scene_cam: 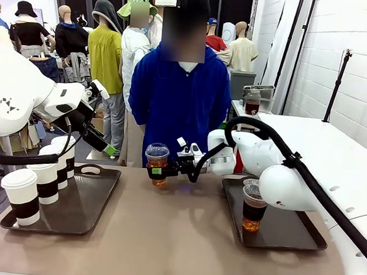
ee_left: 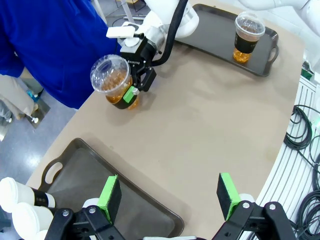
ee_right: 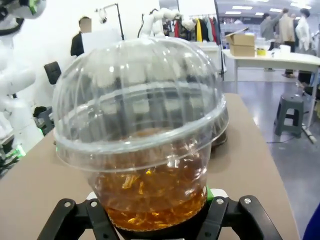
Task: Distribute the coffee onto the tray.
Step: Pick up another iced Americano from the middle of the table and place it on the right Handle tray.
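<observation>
Left tray (scene_cam: 96,210) sits at about 8 o'clock on the surface (scene_cam: 170,237), with four white cups (scene_cam: 45,172) bunched along its left edge. The left pincer (ee_left: 170,192) hangs above that tray's far right corner, fingers spread wide with nothing between them. At center, the right pincer (scene_cam: 162,171) is clamped on a dome-lidded amber cup (scene_cam: 156,163); up close the cup (ee_right: 142,135) hides the fingertips. Second amber cup (scene_cam: 253,206) stands on the right tray (scene_cam: 290,230), its far side cut off behind the arm.
</observation>
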Controlling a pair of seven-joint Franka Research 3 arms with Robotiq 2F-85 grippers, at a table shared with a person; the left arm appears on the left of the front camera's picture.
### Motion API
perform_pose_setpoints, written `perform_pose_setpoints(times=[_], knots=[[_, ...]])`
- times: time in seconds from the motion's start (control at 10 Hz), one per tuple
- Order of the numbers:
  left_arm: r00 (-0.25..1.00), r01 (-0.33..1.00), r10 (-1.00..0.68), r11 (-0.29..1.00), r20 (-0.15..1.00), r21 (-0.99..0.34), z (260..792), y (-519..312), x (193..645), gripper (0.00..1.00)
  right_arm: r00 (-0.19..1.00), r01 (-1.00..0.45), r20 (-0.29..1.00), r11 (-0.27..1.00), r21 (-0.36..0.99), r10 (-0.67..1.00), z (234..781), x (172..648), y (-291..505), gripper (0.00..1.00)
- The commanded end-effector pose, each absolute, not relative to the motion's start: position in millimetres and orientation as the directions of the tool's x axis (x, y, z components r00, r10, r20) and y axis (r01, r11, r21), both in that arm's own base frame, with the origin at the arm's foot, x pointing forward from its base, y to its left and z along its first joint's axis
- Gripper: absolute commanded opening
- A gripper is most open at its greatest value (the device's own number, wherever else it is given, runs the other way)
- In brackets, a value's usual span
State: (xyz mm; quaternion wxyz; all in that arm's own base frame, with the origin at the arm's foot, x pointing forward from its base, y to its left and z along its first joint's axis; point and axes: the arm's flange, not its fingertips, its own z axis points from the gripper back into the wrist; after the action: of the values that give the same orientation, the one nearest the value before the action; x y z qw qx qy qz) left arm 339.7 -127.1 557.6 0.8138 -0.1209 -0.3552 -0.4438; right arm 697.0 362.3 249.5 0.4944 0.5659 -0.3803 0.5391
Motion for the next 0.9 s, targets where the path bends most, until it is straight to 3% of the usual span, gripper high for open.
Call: perform_pose_setpoints(times=[0.0,0.4,0.8], knots=[[0.355,0.808,-0.634,0.578,0.687,0.115,557.3,-126.0,340.1,1.0,0.149,-0.956,0.985,-0.24,0.167,0.09,287.0,682.0,339.6,0.61],[0.355,0.808,-0.634,0.578,0.687,0.115,557.3,-126.0,340.1,1.0,0.107,-0.976,0.992,-0.186,0.117,0.062,330.7,665.3,264.8,0.61],[0.355,0.808,-0.634,0.578,0.687,0.115,557.3,-126.0,340.1,1.0,0.107,-0.986,0.994,-0.128,0.111,0.039,336.0,649.7,199.4,0.61]])
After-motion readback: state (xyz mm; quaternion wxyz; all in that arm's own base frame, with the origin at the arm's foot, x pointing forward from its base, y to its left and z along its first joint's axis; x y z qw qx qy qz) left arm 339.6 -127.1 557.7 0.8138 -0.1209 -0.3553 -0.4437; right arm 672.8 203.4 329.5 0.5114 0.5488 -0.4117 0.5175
